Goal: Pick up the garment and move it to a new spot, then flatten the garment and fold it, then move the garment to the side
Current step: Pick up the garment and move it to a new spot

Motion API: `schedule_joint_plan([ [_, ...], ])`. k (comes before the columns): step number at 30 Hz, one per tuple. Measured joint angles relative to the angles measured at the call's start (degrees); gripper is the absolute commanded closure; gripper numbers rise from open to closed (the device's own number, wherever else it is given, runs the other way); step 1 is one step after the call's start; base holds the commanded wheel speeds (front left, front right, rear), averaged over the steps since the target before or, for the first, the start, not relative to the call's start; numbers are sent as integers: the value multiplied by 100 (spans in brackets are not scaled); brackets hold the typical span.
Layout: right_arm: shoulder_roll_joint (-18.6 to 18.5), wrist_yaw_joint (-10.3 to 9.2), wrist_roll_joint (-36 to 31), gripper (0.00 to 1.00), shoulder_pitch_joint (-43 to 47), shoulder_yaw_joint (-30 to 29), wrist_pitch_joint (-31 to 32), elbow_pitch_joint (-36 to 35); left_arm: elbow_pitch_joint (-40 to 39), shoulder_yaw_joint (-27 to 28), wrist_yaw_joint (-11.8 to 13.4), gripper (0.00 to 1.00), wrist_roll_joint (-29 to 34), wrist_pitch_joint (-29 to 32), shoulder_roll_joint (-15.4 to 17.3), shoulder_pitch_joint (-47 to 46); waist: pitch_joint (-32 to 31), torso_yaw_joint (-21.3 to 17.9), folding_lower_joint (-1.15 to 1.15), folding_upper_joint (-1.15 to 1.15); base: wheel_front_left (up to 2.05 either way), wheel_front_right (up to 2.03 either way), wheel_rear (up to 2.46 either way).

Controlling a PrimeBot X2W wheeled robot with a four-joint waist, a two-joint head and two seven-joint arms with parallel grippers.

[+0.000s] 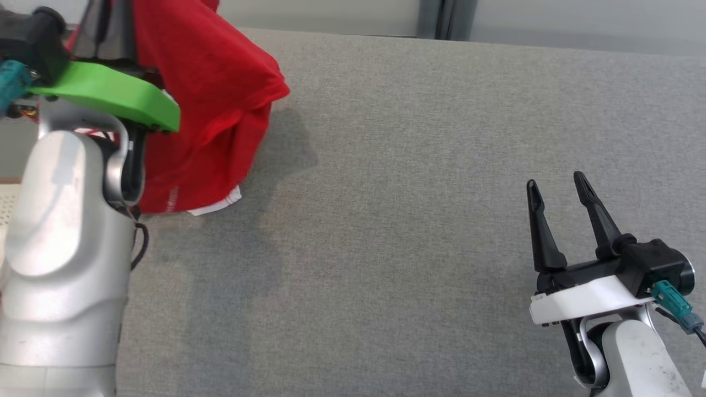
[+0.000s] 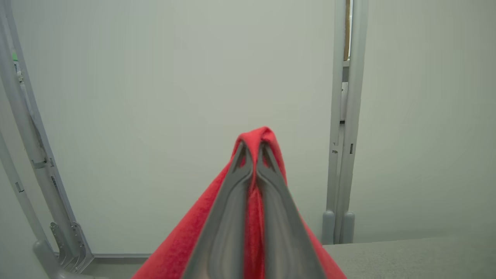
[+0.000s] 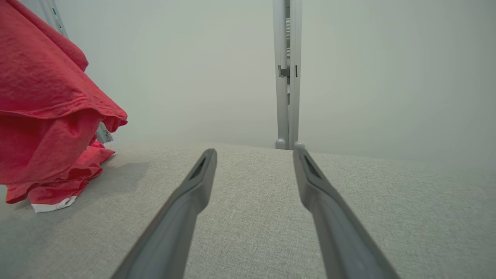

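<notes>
**Near to far.** Nearest, at the lower right, the right gripper (image 1: 555,182) hovers over the grey fabric tabletop (image 1: 419,231), jaws spread wide and holding nothing. Farther off at the left, the left gripper (image 2: 254,149) has its jaws pinched tight on a fold of the red T-shirt (image 1: 209,105) — the cloth hangs bunched from that grip, its lowest folds and white label (image 1: 218,207) resting on the tabletop. Beyond stands a pale wall panel (image 2: 174,97). Judged progress: the pick-up looks done — setting down at a new spot, flattening, folding and the final move aside all remain.
</notes>
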Motion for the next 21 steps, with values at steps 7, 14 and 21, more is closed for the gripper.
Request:
schedule_joint_plan([
  [7,71,-1,1,0,-15,-75,0,7,-855,-539,136,100,4,447,-514,527,-151,-356,0,0,0,0,0],
  [14,131,-1,38,0,-85,-122,0,8,-1024,-1294,255,100,107,431,-890,958,-175,-871,0,0,0,0,0],
  [21,154,-1,92,0,-254,-130,0,13,-450,-2146,893,100,-60,-181,-1015,941,-76,-1506,0,0,0,0,0],
])
